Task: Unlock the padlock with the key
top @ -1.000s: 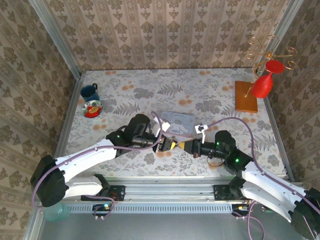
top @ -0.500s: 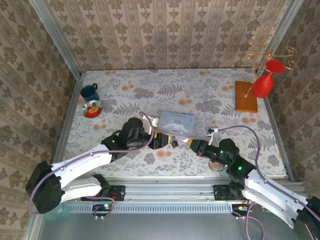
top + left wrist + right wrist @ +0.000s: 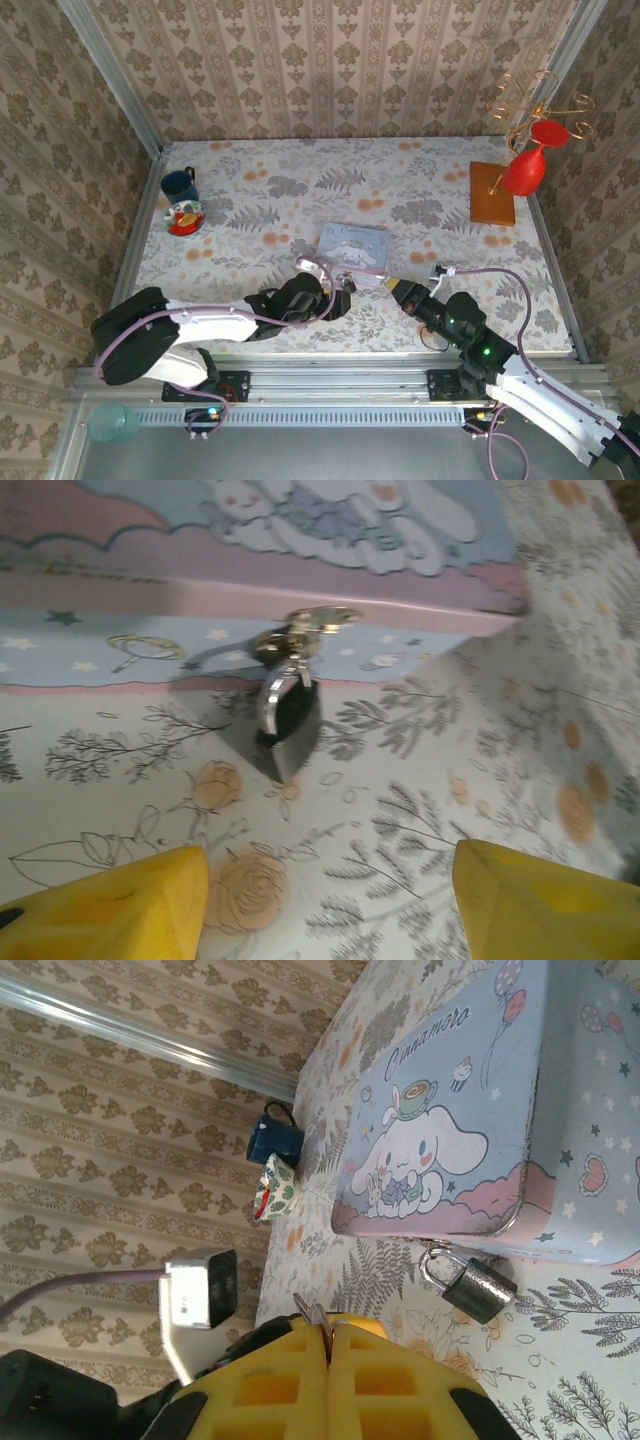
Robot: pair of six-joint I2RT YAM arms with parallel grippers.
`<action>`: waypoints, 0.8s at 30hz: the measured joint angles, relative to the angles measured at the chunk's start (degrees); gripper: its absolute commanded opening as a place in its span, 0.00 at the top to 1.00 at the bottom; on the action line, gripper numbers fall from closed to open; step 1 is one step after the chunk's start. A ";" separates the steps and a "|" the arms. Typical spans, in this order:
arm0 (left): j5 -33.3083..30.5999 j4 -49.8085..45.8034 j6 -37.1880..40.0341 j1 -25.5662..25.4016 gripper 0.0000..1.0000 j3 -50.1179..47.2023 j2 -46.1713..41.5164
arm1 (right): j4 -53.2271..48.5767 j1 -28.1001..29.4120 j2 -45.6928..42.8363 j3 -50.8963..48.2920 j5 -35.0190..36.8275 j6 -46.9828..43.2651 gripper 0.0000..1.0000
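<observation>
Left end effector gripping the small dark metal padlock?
No: the left end effector is open, yellow fingers apart, and the small dark padlock hangs free from the latch of the pastel cartoon tin box.

Three walls [image 3: 340, 60] papered in a beige and tan damask pattern with vertical stripes close in the table [image 3: 300, 170] at the back, left and right, and slim silver metal posts [image 3: 110, 72] stand in the two far corners. The tabletop is covered with a pale cloth printed with grey ferns, leaves and orange-pink roses, lit evenly with only soft shadows. Along the near edge runs a ribbed aluminium rail [image 3: 330, 382], and below it lies a plain grey surface [image 3: 300, 455].
</observation>
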 measured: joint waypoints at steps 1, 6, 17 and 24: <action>-0.74 0.20 -0.15 -0.02 0.34 0.39 1.33 | -0.02 0.04 -0.26 0.00 0.15 0.20 1.00; -2.01 0.02 -0.98 0.68 0.39 5.53 7.93 | -0.24 0.04 -0.70 -0.11 0.22 0.76 1.00; -1.81 -3.80 -1.14 3.58 0.38 15.02 16.94 | -1.16 0.07 -0.85 -0.37 0.17 0.76 1.00; -1.95 -9.53 -0.94 4.44 0.37 19.50 18.34 | -1.66 0.04 -0.85 -0.42 0.17 0.76 1.00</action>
